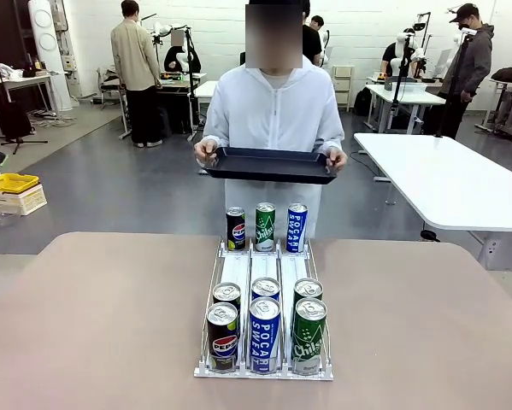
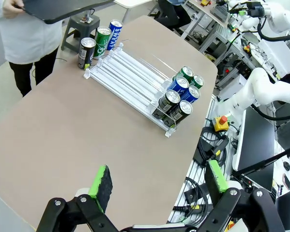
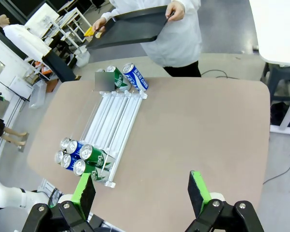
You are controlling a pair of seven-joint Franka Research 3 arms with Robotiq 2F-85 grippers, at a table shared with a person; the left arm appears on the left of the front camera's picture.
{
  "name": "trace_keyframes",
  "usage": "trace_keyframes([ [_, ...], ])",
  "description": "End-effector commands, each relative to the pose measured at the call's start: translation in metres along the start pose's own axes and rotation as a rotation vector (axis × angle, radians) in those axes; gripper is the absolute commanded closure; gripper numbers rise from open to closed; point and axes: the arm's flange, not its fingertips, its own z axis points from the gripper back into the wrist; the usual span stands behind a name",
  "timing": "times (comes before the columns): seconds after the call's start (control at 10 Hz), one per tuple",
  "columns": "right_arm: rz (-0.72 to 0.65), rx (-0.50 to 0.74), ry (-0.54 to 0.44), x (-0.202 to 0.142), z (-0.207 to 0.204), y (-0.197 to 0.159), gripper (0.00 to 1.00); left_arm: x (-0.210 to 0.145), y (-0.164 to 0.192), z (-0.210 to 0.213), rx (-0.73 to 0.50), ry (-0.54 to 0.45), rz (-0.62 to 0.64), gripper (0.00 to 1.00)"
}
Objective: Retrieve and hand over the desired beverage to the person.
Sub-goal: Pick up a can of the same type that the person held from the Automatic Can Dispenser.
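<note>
Left gripper [image 2: 158,177] and right gripper [image 3: 142,182] gape; nine cans [image 1: 264,331] (three Pepsi).

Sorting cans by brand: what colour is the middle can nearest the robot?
Blue with white lettering; the middle can shows best in the front view.

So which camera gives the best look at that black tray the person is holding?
The front view: the tray faces the camera whole, edge to edge, held by the person. The right wrist view shows it from above, at a slant. The left wrist view catches part of it at the picture's top edge.
</note>
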Motion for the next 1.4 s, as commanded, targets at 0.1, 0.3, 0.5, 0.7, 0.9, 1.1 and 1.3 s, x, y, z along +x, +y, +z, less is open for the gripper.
trace_keyframes([
  [0.1,0.007,0.026,-0.003,0.0004,-0.0011,-0.0007,0.0,0.0019,-0.0003,0.0024,-0.008,-0.004,0.004,0.0],
  [0.3,0.007,0.026,-0.003,0.0004,-0.0011,-0.0007,0.0,0.0019,-0.0003,0.0024,-0.008,-0.004,0.004,0.0],
  [0.5,0.007,0.026,-0.003,0.0004,-0.0011,-0.0007,0.0,0.0019,-0.0003,0.0024,-0.008,-0.004,0.004,0.0],
  [0.7,0.007,0.026,-0.003,0.0004,-0.0011,-0.0007,0.0,0.0019,-0.0003,0.0024,-0.008,-0.004,0.004,0.0],
  [0.9,0.007,0.026,-0.003,0.0004,-0.0011,-0.0007,0.0,0.0019,-0.0003,0.0024,-0.008,-0.004,0.004,0.0],
  [1.1,0.007,0.026,-0.003,0.0004,-0.0011,-0.0007,0.0,0.0019,-0.0003,0.0024,-0.008,-0.004,0.004,0.0],
  [1.3,0.007,0.026,-0.003,0.0004,-0.0011,-0.0007,0.0,0.0019,-0.0003,0.0024,-0.008,-0.004,0.004,0.0],
])
